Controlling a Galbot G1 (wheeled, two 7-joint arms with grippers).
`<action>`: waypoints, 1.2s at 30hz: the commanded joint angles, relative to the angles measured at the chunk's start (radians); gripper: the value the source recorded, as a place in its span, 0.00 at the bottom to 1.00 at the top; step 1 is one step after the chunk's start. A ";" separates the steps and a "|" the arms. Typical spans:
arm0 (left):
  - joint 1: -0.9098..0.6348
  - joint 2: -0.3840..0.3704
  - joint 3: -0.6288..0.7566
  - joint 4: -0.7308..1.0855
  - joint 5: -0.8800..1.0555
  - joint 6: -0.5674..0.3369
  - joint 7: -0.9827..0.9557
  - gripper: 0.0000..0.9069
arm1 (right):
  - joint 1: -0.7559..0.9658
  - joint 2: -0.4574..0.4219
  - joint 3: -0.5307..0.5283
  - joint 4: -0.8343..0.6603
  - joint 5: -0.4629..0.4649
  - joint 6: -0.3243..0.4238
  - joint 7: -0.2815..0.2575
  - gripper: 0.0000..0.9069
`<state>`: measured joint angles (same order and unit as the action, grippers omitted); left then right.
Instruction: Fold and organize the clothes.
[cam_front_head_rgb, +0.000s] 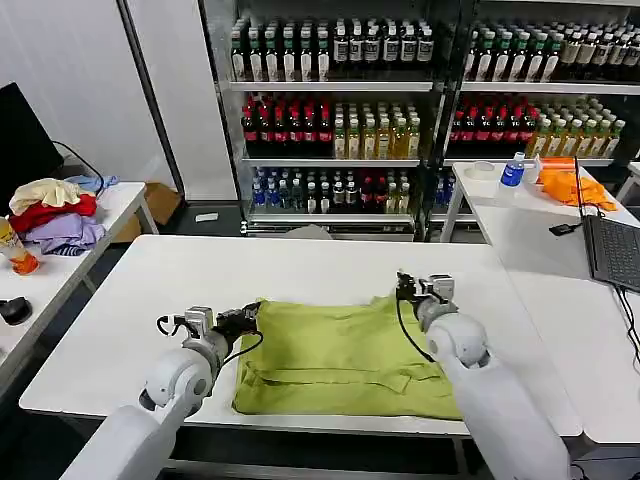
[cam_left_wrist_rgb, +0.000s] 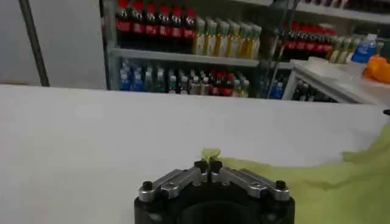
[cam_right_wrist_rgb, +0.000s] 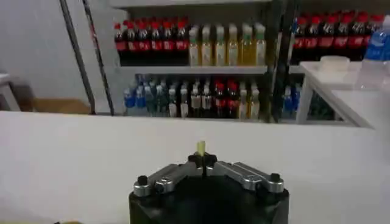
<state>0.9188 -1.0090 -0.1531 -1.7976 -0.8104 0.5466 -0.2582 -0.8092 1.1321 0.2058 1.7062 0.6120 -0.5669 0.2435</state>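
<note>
You've got both grippers clamped on the T-shirt's (cam_front_head_rgb: 345, 358) far corners above the white table (cam_front_head_rgb: 120, 320): left gripper (cam_left_wrist_rgb: 208, 164) and right gripper (cam_right_wrist_rgb: 202, 159) each pinch a cloth tip, likely for a symmetric fold.

T-shirt (cam_front_head_rgb: 345, 360) on table (cam_front_head_rgb: 200, 280) front | clothes pile (cam_front_head_rgb: 55, 215) far left

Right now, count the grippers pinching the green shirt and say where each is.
2. The left gripper is shut on the T-shirt at its far left corner; the right gripper is shut on its far right corner, both above the white table.
</note>
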 joint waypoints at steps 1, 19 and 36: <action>0.118 0.030 -0.044 -0.134 -0.005 -0.005 0.005 0.03 | -0.203 -0.075 0.093 0.268 0.007 0.000 0.000 0.00; 0.360 0.070 -0.157 -0.285 0.037 -0.019 0.030 0.03 | -0.628 -0.093 0.330 0.555 0.003 -0.008 0.001 0.00; 0.468 0.052 -0.144 -0.288 0.121 -0.055 0.065 0.02 | -0.754 -0.027 0.380 0.572 -0.044 -0.004 0.008 0.00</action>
<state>1.3325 -0.9527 -0.3000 -2.0737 -0.7172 0.4966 -0.1963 -1.4989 1.0987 0.5619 2.2447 0.5732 -0.5717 0.2529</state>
